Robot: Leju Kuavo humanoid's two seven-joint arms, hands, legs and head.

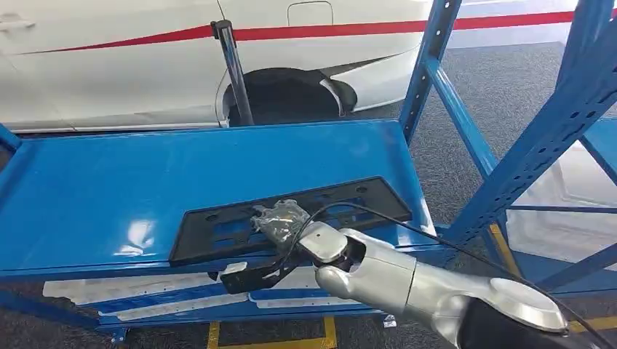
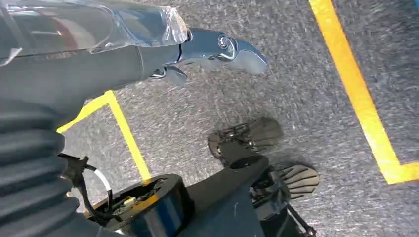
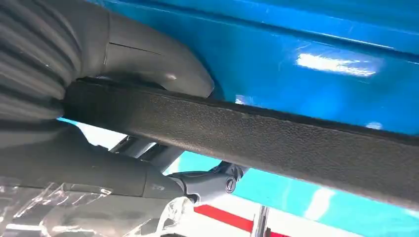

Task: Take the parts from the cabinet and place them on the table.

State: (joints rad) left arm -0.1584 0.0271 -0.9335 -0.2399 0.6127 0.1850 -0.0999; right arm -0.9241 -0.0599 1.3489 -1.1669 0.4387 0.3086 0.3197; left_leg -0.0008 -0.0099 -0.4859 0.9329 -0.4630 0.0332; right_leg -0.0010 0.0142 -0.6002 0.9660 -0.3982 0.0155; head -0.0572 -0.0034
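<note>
Flat black textured plastic part, right robot hand gripping edge

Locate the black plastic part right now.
Head view: the black plastic part lies on the blue shelf, near its front edge, with the right hand gripping its front rim.

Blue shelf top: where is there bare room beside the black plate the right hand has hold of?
The blue shelf is bare left of the black plate, and along the back strip toward the white car. It is crowded at the front edge, where the right hand grips the plate's rim, and near the upright post.
</note>
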